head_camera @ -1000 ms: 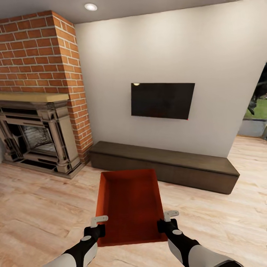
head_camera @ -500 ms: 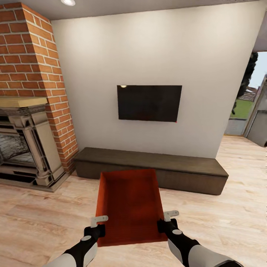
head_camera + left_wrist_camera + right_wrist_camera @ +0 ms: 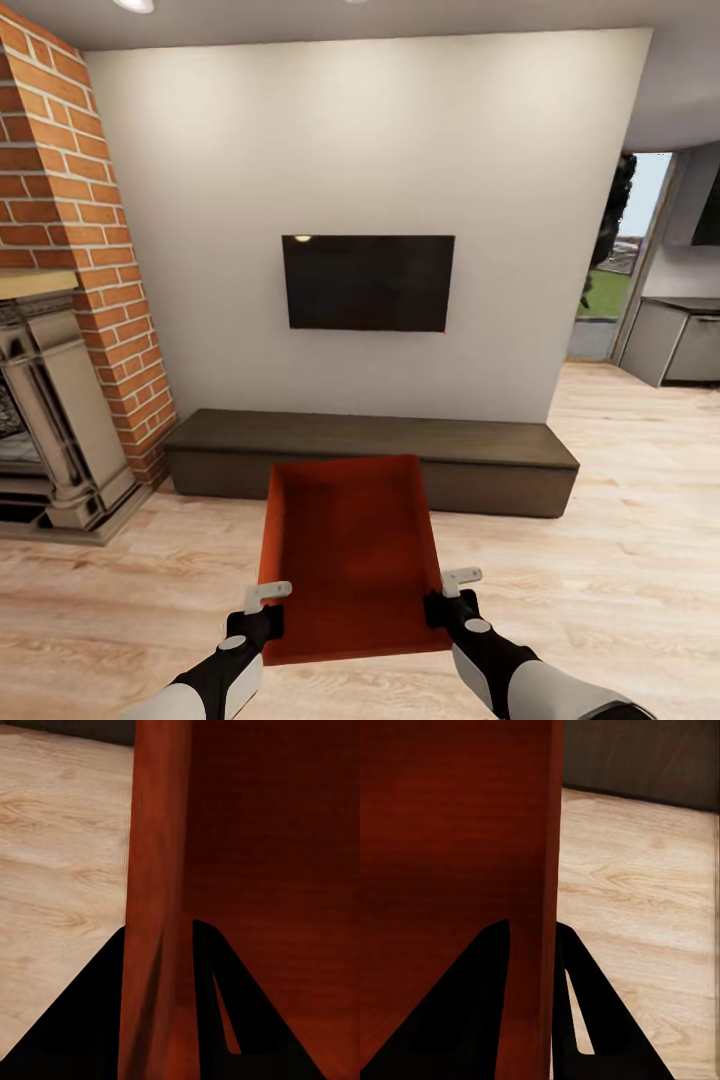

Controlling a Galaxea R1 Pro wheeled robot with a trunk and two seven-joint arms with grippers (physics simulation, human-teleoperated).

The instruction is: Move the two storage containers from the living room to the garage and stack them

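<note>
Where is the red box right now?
In the head view, the storage container hangs low and centered, held between both end effectors, in front of the long dark cabinet under the TV.

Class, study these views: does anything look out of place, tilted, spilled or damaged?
Nothing stands out. The storage container is held level between the left gripper and right gripper, each clamped on a side wall. It is empty and unbroken. The TV hangs straight above the low cabinet.

Black TV (image 3: 367,283) above dark cabinet (image 3: 370,460) — brick fireplace (image 3: 60,300) beside, perhaps unlit.
</note>
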